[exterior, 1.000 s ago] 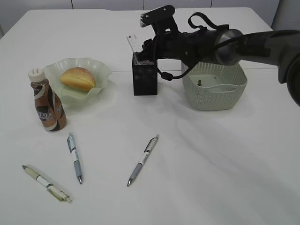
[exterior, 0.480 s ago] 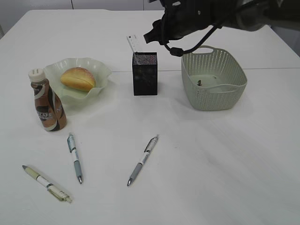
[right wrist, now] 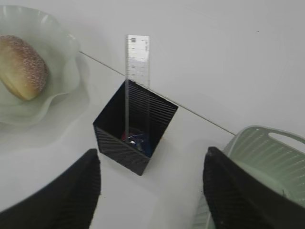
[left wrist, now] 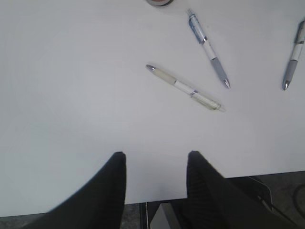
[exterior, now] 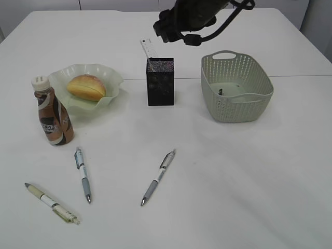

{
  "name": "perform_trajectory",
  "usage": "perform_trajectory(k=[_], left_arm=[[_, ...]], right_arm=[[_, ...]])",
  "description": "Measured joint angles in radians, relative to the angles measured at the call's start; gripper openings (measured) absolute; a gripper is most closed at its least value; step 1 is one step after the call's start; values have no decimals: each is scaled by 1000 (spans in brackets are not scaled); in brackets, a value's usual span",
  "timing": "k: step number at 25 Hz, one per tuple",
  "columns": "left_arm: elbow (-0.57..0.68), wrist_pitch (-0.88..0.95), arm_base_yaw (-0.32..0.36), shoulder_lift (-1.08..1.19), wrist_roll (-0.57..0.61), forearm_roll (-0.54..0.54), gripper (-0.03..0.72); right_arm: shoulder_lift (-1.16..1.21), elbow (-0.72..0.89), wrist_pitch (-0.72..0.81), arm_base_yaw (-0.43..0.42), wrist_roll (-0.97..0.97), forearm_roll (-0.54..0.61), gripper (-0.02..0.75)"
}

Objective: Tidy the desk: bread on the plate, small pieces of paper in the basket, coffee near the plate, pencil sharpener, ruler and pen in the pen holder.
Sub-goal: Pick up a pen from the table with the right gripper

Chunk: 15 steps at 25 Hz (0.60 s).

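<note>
Inside the black square mesh pen holder (exterior: 160, 82) stands the short, clear, flat plastic ruler (right wrist: 137, 64) with fine black markings. Its long axis runs nearly upright, its lower end down in the box, its upper end rising above the holder's rear rim and leaning slightly toward the far left. Something small and blue-red lies on the holder's floor; what it is cannot be told.

Above the holder hangs the right gripper (right wrist: 151, 188), its dark fingers (right wrist: 71, 191) spread wide and empty. Left of the holder, the golden-yellow sugar-dusted bread (exterior: 86, 86) lies on the translucent pale green ruffled plate (exterior: 112, 78). Right of the holder sits the pale sage-green perforated basket (exterior: 236, 106).

Well apart from the holder, the left gripper (left wrist: 156, 181) hovers over the white desk (left wrist: 71, 95), fingers partly parted, gripping nothing.
</note>
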Motion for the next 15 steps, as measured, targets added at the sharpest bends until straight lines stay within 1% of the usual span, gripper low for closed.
perform_trajectory(k=[2, 4, 9, 15], left_arm=[[0, 2, 0, 0, 0, 17, 308], [0, 3, 0, 0, 0, 28, 308], [0, 3, 0, 0, 0, 37, 308], [0, 5, 0, 0, 0, 39, 308]], right_arm=[[0, -2, 15, 17, 4, -2, 581], [0, -4, 31, 29, 6, -2, 593], [-10, -2, 114, 33, 7, -4, 569], [-41, -2, 231, 33, 7, -51, 548]])
